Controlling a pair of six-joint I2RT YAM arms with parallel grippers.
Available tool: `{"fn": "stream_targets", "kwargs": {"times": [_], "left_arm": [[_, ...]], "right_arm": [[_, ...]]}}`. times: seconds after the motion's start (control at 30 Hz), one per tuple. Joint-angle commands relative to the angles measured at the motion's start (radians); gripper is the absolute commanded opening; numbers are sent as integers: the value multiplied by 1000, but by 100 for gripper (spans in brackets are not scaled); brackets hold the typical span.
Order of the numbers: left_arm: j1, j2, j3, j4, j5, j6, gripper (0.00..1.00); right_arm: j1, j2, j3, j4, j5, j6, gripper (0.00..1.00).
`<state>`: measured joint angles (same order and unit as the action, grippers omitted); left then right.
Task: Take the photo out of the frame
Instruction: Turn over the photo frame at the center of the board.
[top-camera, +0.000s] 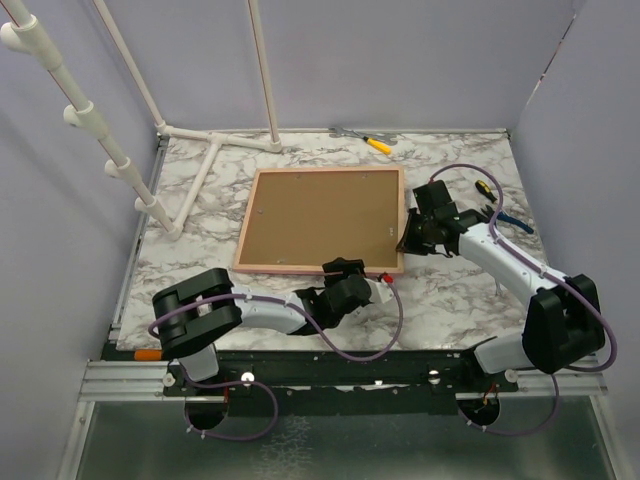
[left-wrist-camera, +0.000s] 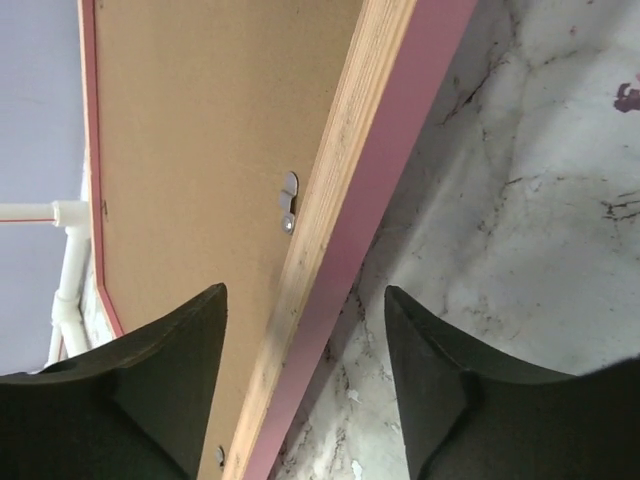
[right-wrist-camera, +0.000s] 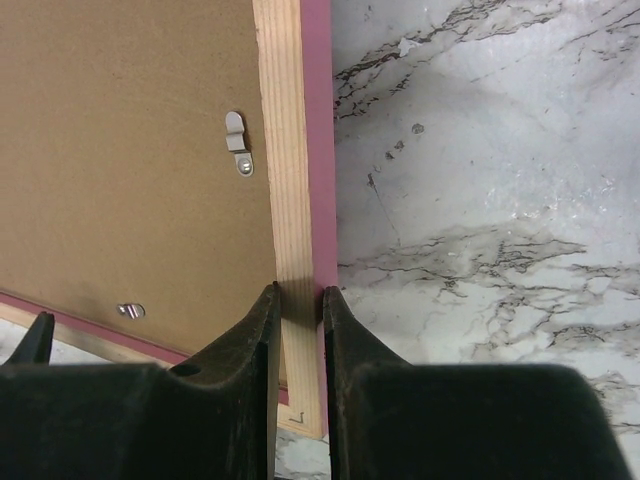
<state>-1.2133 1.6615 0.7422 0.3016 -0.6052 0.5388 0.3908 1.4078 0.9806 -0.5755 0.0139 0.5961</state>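
Marble table beneath back-up frame, right gripper clamped on its rim, left gripper apart astride, seemingly untouching

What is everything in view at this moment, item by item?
frame: one, pink border, brown back facing up, flat at mid-table
turn clips: at least two, silver, on the frame's back near its edge
photo: none visible, since the frame lies back up
pipe rack: one, white, back left of the table
screwdriver: one, yellow handle, back edge of the table
small tools: two, one yellow-and-black, one blue-handled, beside the right arm; kind unclear
table: one, white-grey marble pattern
left gripper: one, black, open, straddling the frame's near edge
right gripper: one, black, shut on the frame's right edge
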Motion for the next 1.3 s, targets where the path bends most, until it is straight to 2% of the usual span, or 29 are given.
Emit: {"fn": "stream_targets", "kwargs": {"times": [0.0, 0.23, 0.33, 0.53, 0.57, 0.6, 0.77, 0.87, 1.03, 1.13, 1.2, 1.27], "left_arm": [[-7, 35, 19, 73, -85, 30, 61], [-15, 60, 10, 134, -121, 50, 49], [-21, 70, 13, 142, -145, 58, 36], [-30, 57, 6, 145, -176, 40, 2], [-31, 49, 2, 146, -180, 32, 0], [-32, 41, -3, 146, -177, 25, 0], [-40, -4, -28, 149, -170, 1, 0], [-44, -44, -46, 156, -155, -13, 0], [-47, -134, -82, 160, -104, -45, 0], [-49, -192, -104, 160, -75, -55, 0], [-49, -234, -125, 160, -32, -63, 0], [-49, -279, -148, 161, 26, -76, 0]], "right_arm": [[-4, -46, 55, 21, -45, 30, 1], [-4, -65, 46, 23, -54, 37, 1], [-4, -73, 49, 26, -61, 35, 3], [-6, -105, 51, 45, -42, 14, 11], [-7, -122, 46, 57, -41, 13, 13], [-8, -134, 40, 73, -45, 12, 17], [-50, -162, 44, 105, -85, 2, 51], [-88, -162, 69, 105, -119, -12, 66], [-207, -141, 68, 151, -292, -6, 78], [-270, -129, 34, 231, -402, 16, 89], [-280, -115, 17, 287, -470, 32, 98], [-280, -87, 16, 323, -534, 53, 100]]}}
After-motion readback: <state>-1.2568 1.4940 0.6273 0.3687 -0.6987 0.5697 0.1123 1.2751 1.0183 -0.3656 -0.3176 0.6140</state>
